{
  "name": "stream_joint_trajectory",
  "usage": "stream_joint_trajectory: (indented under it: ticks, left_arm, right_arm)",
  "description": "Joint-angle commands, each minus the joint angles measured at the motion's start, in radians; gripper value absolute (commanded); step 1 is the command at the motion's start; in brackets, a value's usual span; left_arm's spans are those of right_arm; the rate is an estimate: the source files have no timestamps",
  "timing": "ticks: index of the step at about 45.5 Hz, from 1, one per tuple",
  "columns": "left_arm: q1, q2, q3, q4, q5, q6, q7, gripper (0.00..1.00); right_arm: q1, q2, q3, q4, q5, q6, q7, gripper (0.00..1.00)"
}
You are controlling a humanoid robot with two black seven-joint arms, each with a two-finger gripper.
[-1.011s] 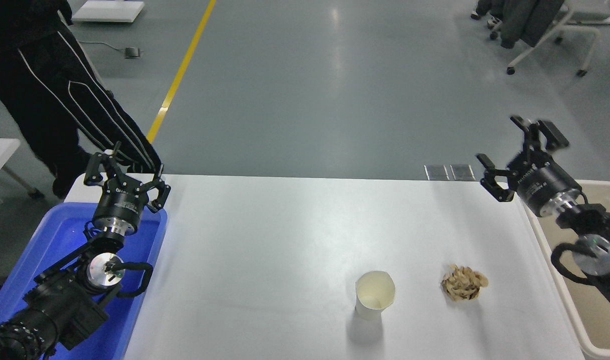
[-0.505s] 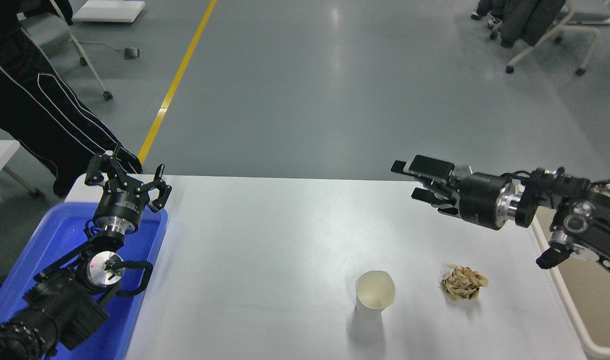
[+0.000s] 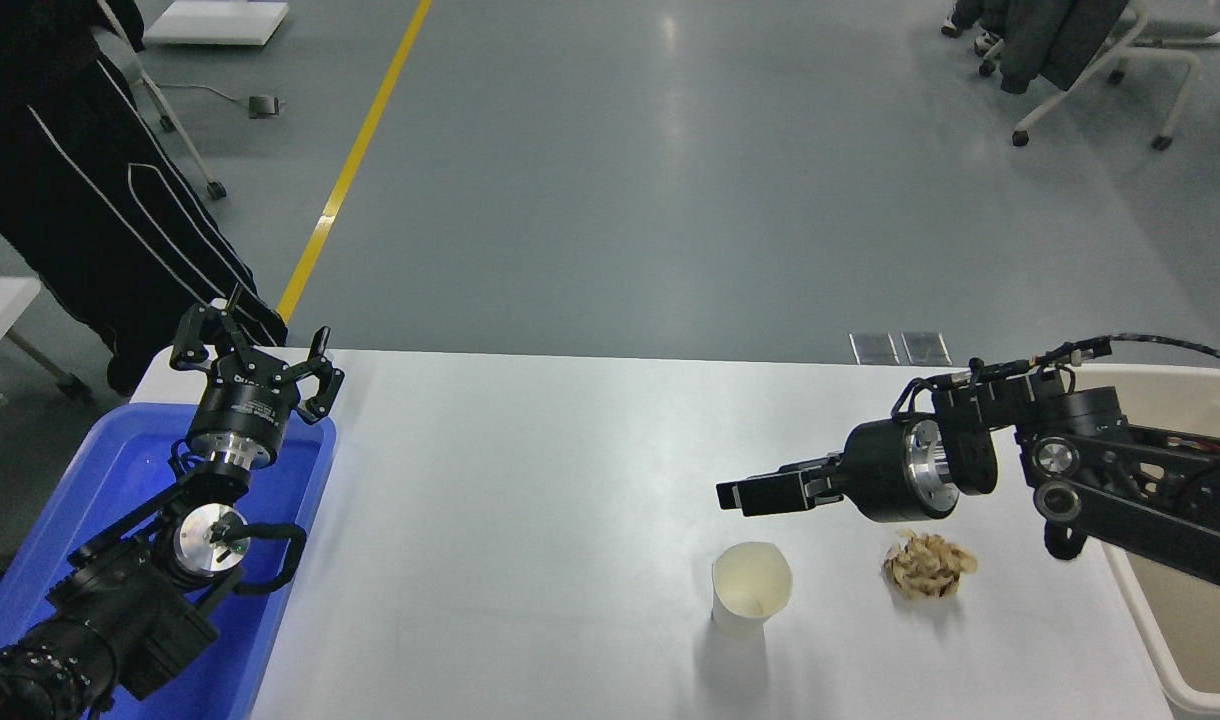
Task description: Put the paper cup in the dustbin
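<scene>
Head view: small white tapered paper cup (image 3: pixel 751 600) upright at table's 5 o'clock, ungrasped; right gripper (image 3: pixel 745 494) just above at 12 o'clock, finger spread indeterminable; beige rectangular plastic dustbin (image 3: pixel 1160 640) at 3 o'clock awaits; everything remains.

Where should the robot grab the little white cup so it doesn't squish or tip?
Probably around the upper wall of the paper cup, just below its bent rim, one finger on each side. It stands upright and open-topped, so the right gripper, above and behind it, could come down from there. Squeeze gently; thin paper crumples.
</scene>
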Motion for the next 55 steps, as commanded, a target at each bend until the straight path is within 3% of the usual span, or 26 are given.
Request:
stream_joint_trajectory:
  ticks: [1,28,41,49,52,55]
  left_arm:
    - [0.0,0.0,0.0,0.001,0.0,-0.001,0.0,1.0]
    - [0.0,0.0,0.0,0.001,0.0,-0.001,0.0,1.0]
    - [0.0,0.0,0.0,-0.001,0.0,-0.001,0.0,1.0]
    - [0.0,0.0,0.0,0.001,0.0,-0.001,0.0,1.0]
    - [0.0,0.0,0.0,0.001,0.0,-0.001,0.002,1.0]
    - [0.0,0.0,0.0,0.001,0.0,-0.001,0.0,1.0]
  right_arm:
    - [0.049,0.057,-0.107,-0.052,-0.144,0.016,0.031,0.99]
    - [-0.032,0.165,-0.167,-0.264,-0.211,-0.027,0.045,0.99]
    - [-0.044,0.184,-0.17,-0.27,-0.214,-0.042,0.045,0.96]
    - [-0.043,0.183,-0.17,-0.27,-0.219,-0.045,0.048,0.82]
    - [-0.041,0.183,-0.17,-0.27,-0.219,-0.05,0.066,0.63]
    - [-0.038,0.183,-0.168,-0.268,-0.233,-0.053,0.088,0.52]
